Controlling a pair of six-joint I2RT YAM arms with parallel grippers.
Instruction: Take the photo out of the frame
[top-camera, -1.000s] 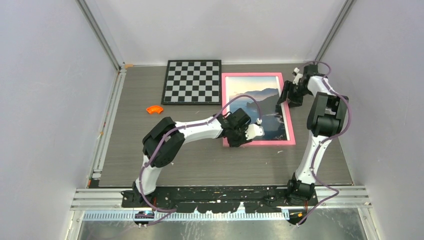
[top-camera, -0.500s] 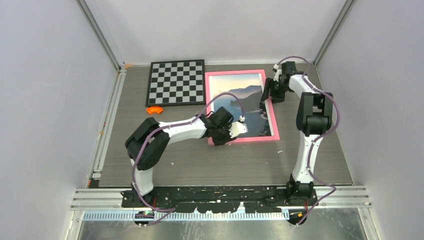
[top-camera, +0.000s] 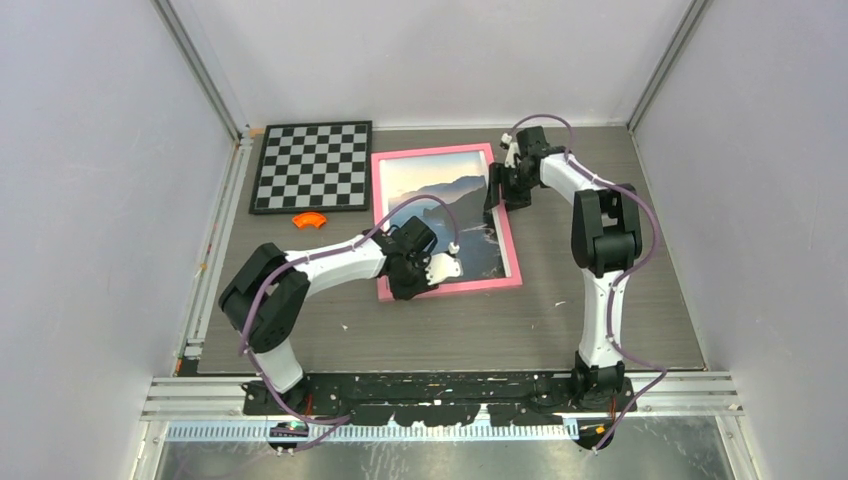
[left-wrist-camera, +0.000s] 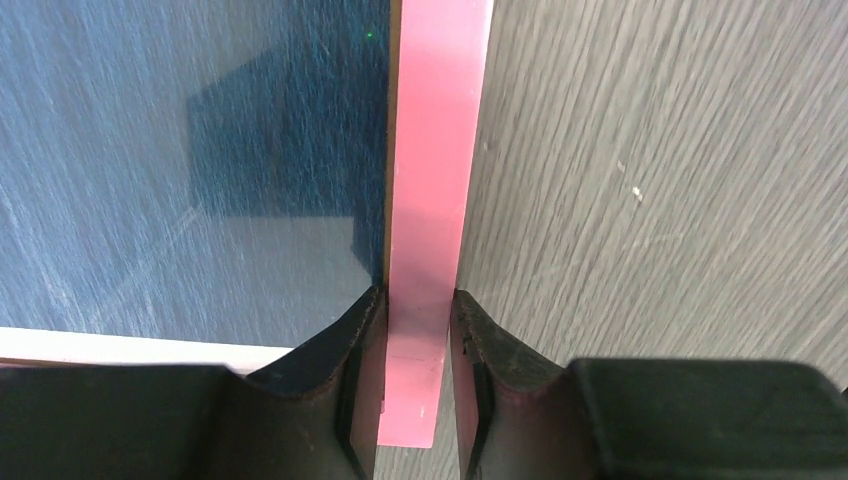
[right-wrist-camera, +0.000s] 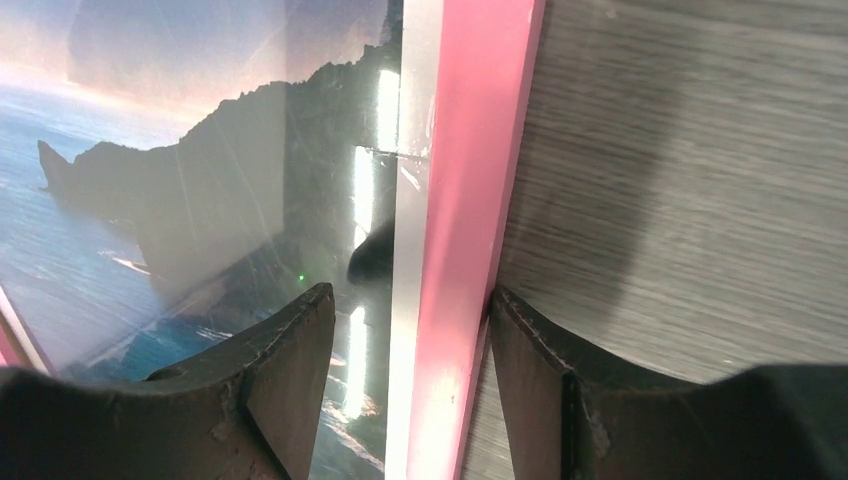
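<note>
Photo (top-camera: 445, 195) lay in the frame (top-camera: 480, 287), my left jaws pinching its pink border, my right jaws partly open astride the adjacent edge.

From above, the left arm (top-camera: 340, 262) covered the near left corner of the frame (top-camera: 480, 287), and the right arm (top-camera: 598, 225) hid part of its right side. Each wrist view showed only a small piece of the frame and the photo (top-camera: 440, 195); the rest was cut off. The orange thing (top-camera: 310, 219) left of the frame was too small to tell.
</note>
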